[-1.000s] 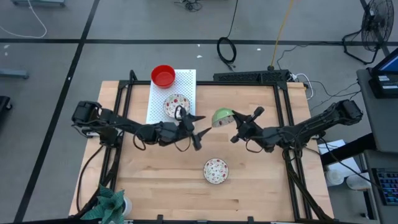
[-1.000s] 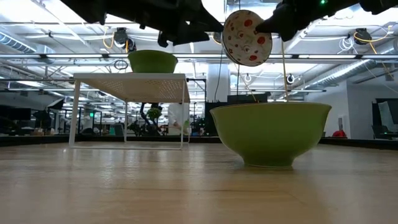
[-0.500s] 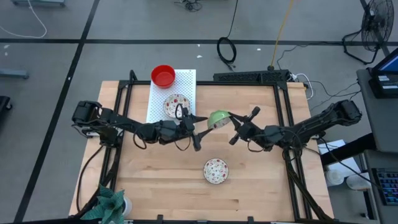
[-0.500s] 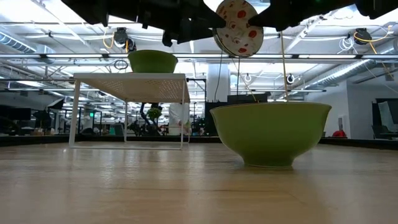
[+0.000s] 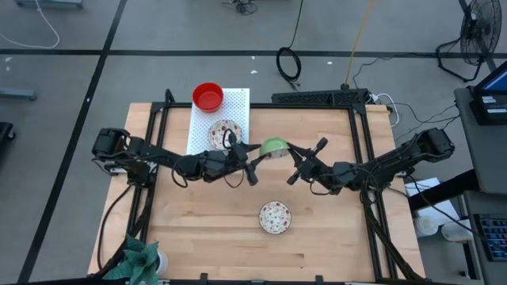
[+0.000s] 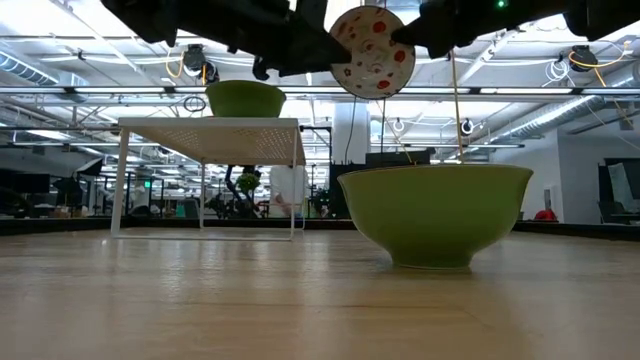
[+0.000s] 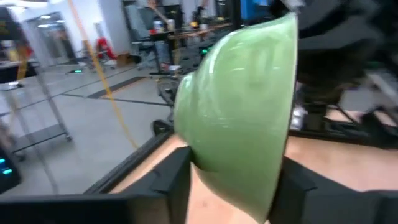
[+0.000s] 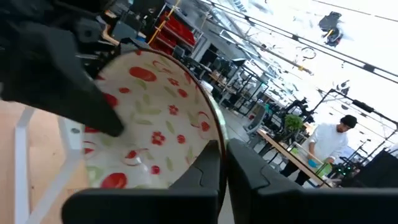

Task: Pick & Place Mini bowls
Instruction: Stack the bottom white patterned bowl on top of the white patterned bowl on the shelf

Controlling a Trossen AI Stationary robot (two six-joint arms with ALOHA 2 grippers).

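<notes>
A mini bowl (image 5: pixel 274 147), green outside and white with red flowers inside (image 6: pixel 372 52), hangs on its side high above the table's middle, between both grippers. My right gripper (image 5: pixel 288 150) comes from the right and is shut on it. My left gripper (image 5: pixel 255 165) comes level from the left and straddles its lower part (image 7: pixel 242 106). A second flowered bowl (image 5: pixel 275 217) stands on its base on the table nearer the front. A third (image 5: pixel 225 133) and a red bowl (image 5: pixel 207 96) stand on the white perforated board (image 5: pixel 238 103). My left gripper has the bowl between its two fingers: one finger (image 7: pixel 179 177) lies against the green outer wall near the base, the other (image 7: pixel 292 183) at the rim side. It comes level from the table's left. The bowl is clear of the table. My right gripper (image 8: pixel 225 158) pinches the bowl's rim (image 8: pixel 214 135), one finger inside over the flowered face and one outside. It comes roughly level from the table's right. The bowl stands on edge, its mouth turned sideways, lifted clear.
The board is a raised rack on thin legs (image 6: pixel 205 140) at the far left of the table. A potted plant (image 5: pixel 141 257) sits at the near left corner. Black frame rails (image 5: pixel 360 158) run along both sides. A person (image 8: pixel 329 146) stands far off in the room.
My right gripper has carried the bowl a little toward the table's left, in between my left gripper's fingers, and tipped it slightly. My left gripper has stayed in place and its fingers have drawn closer together around the bowl.
</notes>
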